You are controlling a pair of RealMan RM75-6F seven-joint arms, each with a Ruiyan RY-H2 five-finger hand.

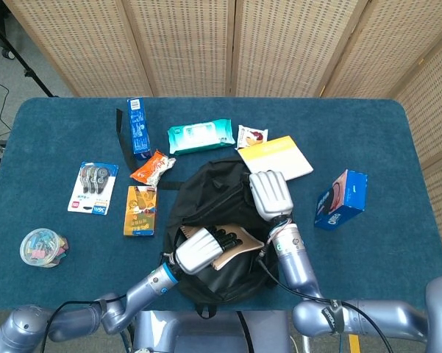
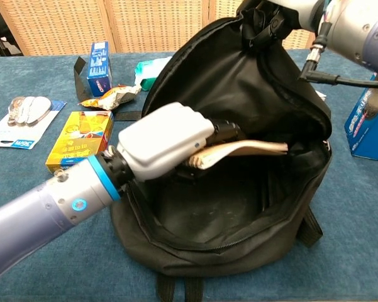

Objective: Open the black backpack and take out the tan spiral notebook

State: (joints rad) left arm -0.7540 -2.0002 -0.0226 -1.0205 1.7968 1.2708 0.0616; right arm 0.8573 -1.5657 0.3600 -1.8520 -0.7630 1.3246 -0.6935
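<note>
The black backpack (image 1: 213,279) (image 2: 239,207) lies open at the table's near middle. My left hand (image 1: 197,248) (image 2: 166,143) grips the tan spiral notebook (image 1: 239,243) (image 2: 245,150) by its spiral edge and holds it lifted off the bag's floor, still within the opening. My right hand (image 1: 269,193) (image 2: 270,14) holds the top flap of the backpack up and back, keeping the mouth wide. The bag's inside below the notebook looks bare.
Left of the bag lie an orange box (image 1: 140,210), a snack packet (image 1: 152,168), a blue box (image 1: 138,128) and a correction-tape pack (image 1: 93,188). Behind it sit a wipes pack (image 1: 201,136) and a yellow notepad (image 1: 276,157). A blue box (image 1: 342,198) stands to the right.
</note>
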